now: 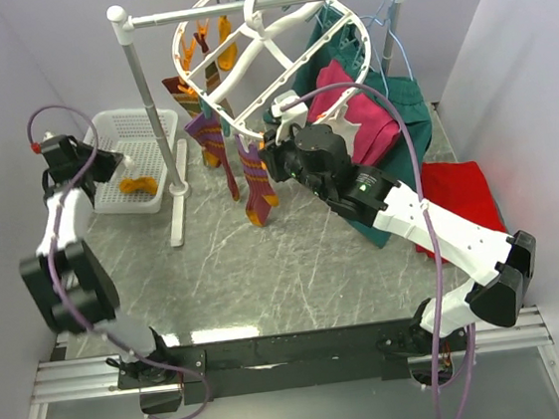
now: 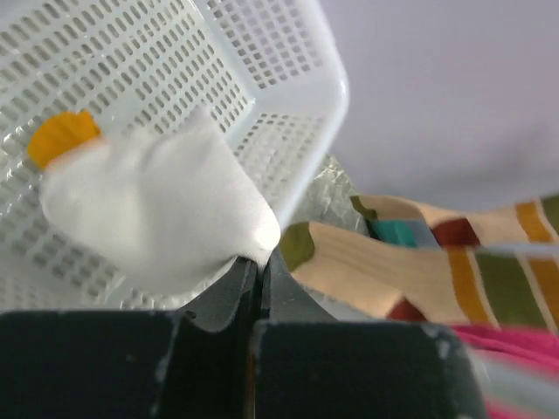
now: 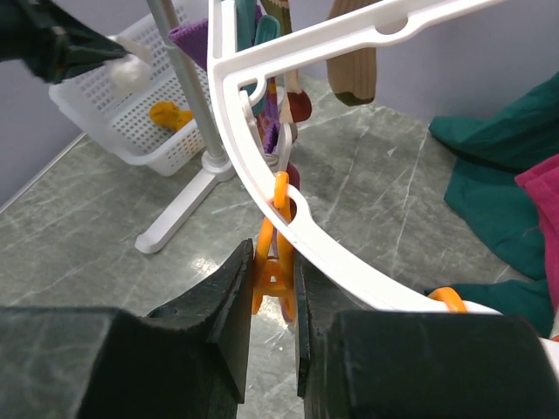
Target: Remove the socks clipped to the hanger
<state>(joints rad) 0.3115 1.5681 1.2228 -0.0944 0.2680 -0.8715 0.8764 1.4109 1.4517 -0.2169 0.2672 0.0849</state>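
The white oval hanger (image 1: pixel 272 40) hangs from the rack pole, and its rim crosses the right wrist view (image 3: pixel 349 262). Several striped socks (image 1: pixel 254 177) hang from its clips on the left side. My right gripper (image 1: pixel 270 160) is shut on an orange clip (image 3: pixel 278 262) on the rim, and a purple sock (image 3: pixel 272 131) hangs just beyond. My left gripper (image 2: pixel 259 262) is shut on a white sock and holds it over the white basket (image 2: pixel 262 52). In the top view the left gripper (image 1: pixel 113 167) sits at the basket's edge.
The basket (image 1: pixel 122 136) holds an orange sock (image 1: pixel 139 184). The white rack's post and foot (image 1: pixel 175 210) stand between the basket and the hanging socks. Green clothes (image 1: pixel 404 106), a magenta garment (image 1: pixel 365 120) and red cloth (image 1: pixel 462 185) lie at right.
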